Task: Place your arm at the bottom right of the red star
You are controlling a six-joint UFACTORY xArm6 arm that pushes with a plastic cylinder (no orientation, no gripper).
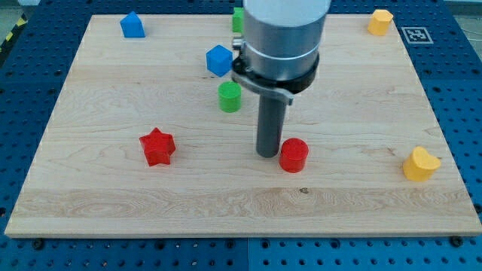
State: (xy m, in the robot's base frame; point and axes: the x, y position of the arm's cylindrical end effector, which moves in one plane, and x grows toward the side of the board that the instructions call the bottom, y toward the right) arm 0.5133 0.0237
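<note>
The red star (157, 146) lies on the wooden board (113, 90) at the view's left of centre. My tip (267, 154) rests on the board well to the view's right of the star, at about the same height in the view. It stands just left of a red cylinder (294, 155), close to or touching it. A green cylinder (230, 97) sits above and left of my tip.
A blue cube (219, 60) lies above the green cylinder. A blue house-shaped block (132, 25) is at top left. A green block (238, 19) is partly hidden behind the arm. Yellow blocks sit at top right (380, 22) and at the right edge (420, 164).
</note>
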